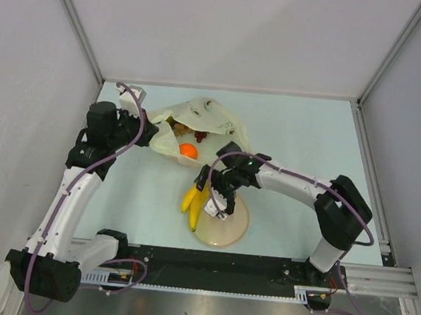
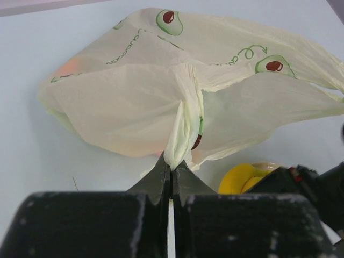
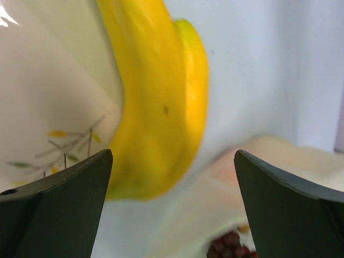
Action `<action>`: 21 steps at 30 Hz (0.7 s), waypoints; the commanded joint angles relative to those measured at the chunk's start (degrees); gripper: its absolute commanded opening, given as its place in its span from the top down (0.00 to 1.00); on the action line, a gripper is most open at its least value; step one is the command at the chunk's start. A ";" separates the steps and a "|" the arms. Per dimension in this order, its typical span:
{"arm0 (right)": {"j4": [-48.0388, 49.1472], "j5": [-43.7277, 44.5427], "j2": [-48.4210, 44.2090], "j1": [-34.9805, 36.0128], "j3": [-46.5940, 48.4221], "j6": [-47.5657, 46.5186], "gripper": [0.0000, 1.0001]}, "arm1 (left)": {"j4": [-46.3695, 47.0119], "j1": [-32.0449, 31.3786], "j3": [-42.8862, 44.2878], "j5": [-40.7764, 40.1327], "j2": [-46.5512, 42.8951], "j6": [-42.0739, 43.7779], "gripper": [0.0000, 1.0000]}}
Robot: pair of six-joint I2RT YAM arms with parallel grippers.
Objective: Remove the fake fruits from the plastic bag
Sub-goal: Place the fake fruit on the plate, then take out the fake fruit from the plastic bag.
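The plastic bag [image 1: 206,120] lies at the table's back centre, its mouth facing the arms. Inside I see an orange [image 1: 188,150], dark grapes [image 1: 200,136] and a brown cluster [image 1: 177,129]. My left gripper [image 1: 148,133] is shut on a bunched fold of the bag [image 2: 183,129], its jaws pressed together [image 2: 172,166]. The yellow banana bunch [image 1: 196,198] lies on the left rim of the beige plate [image 1: 228,229]. My right gripper [image 1: 209,190] is open and empty just above the bananas [image 3: 156,107]; its jaws stand wide apart [image 3: 172,161]. The grapes [image 3: 231,244] show between them.
The plate's painted inside shows in the right wrist view [image 3: 48,107]. The right arm [image 2: 317,183] is at the lower right of the left wrist view, next to the bananas [image 2: 242,177]. Grey walls close in the pale blue table [image 1: 308,136] on three sides.
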 commanded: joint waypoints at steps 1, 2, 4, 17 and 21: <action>-0.13 -5.46 -11.12 -3.60 0.48 3.92 0.00 | 1.77 0.52 -0.55 1.91 -1.55 0.12 1.00; -0.22 -5.99 -12.11 -4.65 0.48 7.58 0.00 | 1.68 0.69 -0.55 1.91 -1.64 0.38 1.00; 2.49 -7.92 -14.13 -5.71 0.48 14.26 0.01 | 1.42 1.05 -0.46 2.00 -1.90 0.73 1.00; 43.37 7.43 -1.76 -5.90 7.40 81.07 0.51 | -0.69 5.97 1.38 9.29 -2.96 4.24 1.00; 40.75 13.06 8.85 -6.33 16.52 91.37 0.65 | -1.92 6.14 -0.45 9.91 -3.48 6.19 0.99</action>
